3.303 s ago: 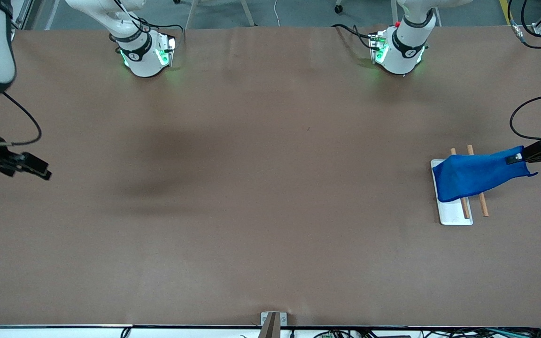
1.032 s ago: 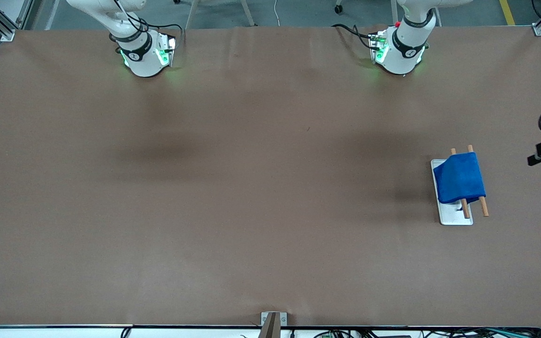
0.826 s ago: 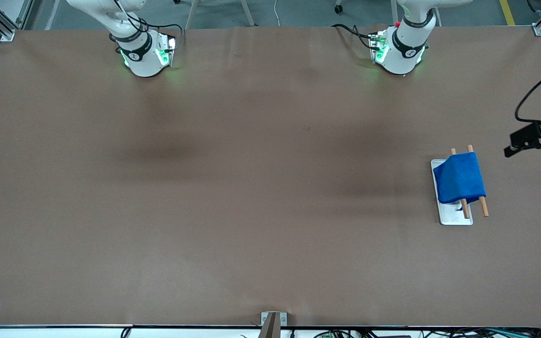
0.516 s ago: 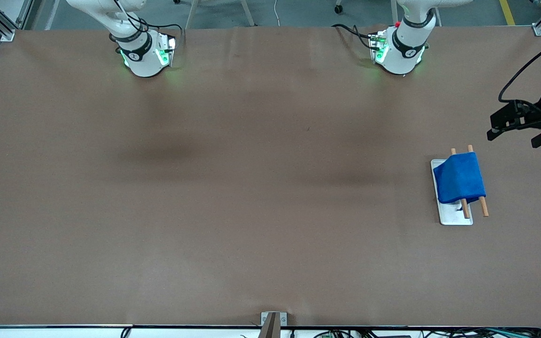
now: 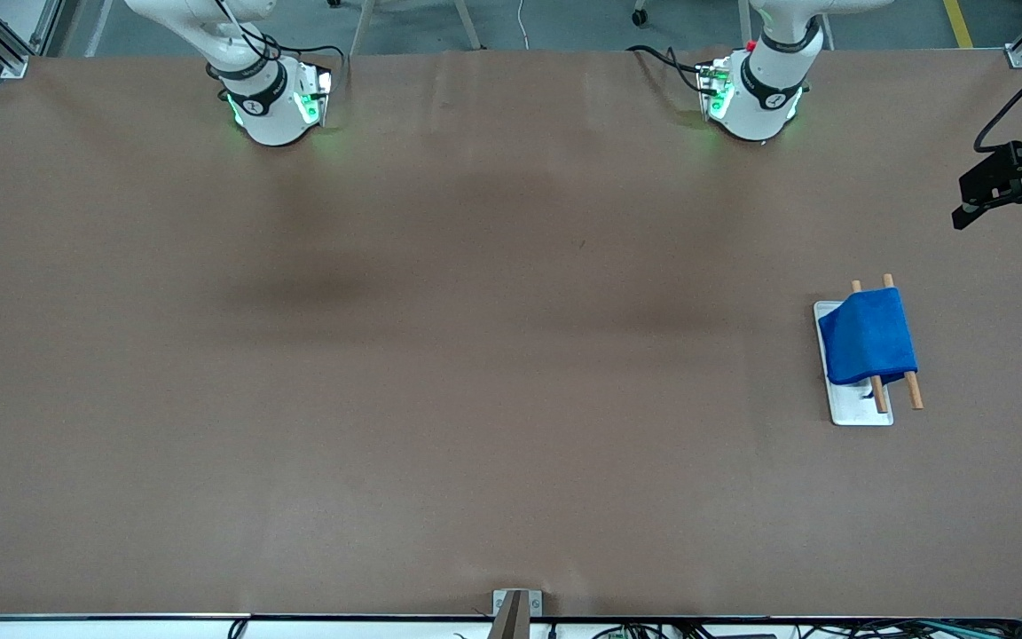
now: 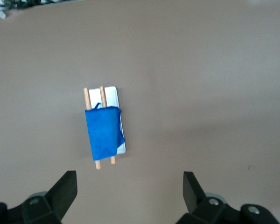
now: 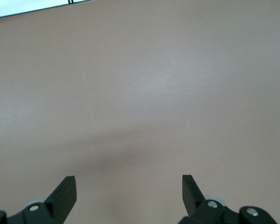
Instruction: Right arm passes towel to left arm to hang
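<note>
Left end effector (image 6: 129,186) spread above towel (image 5: 868,337) draped over wooden rods (image 5: 913,389).

- Desk (image 5: 475,355): a plain brown surface. It spreads under the left gripper (image 5: 1008,222), which hangs over the desk's edge at the left arm's end.
- White tray (image 5: 857,408): a narrow rectangle flat on the desk, at the left arm's end, well apart from the left gripper. The left wrist view shows it (image 6: 112,97) on the desk below that gripper (image 6: 128,179).
- Two wooden rods (image 5: 912,390): parallel and side by side, running lengthways along the tray. Their ends (image 6: 86,95) poke out past it.
- Metal bracket (image 5: 515,603): at the middle of the desk's edge nearest the front camera, well apart from the left gripper.
- Cables (image 5: 653,632): bunched along that same edge.
</note>
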Controlling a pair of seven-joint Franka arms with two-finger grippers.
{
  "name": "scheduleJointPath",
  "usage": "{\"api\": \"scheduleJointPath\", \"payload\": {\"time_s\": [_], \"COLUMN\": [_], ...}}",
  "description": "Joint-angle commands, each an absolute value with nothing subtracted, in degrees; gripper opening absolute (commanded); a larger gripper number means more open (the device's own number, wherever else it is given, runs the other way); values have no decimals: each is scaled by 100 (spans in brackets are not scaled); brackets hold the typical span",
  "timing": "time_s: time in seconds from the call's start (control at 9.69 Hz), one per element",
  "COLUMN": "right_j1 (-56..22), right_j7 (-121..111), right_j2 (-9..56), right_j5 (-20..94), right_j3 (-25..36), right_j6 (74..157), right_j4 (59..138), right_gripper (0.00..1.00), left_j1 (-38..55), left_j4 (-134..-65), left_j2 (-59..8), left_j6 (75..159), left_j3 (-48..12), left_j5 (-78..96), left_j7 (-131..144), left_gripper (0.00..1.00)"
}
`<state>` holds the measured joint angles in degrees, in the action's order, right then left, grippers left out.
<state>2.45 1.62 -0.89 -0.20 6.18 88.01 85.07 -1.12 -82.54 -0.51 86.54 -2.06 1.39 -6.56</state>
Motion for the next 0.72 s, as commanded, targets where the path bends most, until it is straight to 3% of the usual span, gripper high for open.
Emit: {"api": "scheduleJointPath", "payload": {"time_s": [0.0, 0.62], "right_j1": [255, 263], "right_j7": [193, 193], "right_j2": [-79, -62], "right_j5": [-62, -53], "right_j3": [598, 624], "right_j6": [8736, 8771], "right_j4": [8446, 8429], "right_gripper": [100, 100], "left_j1": [35, 53], "left_j4": [-8760, -8789], "left_j2": [201, 202], "left_j6": [8552, 8578], "left_j3": [-193, -202], "left_j5": [9, 0], "left_j7": [-195, -53], "left_gripper": [100, 100]}}
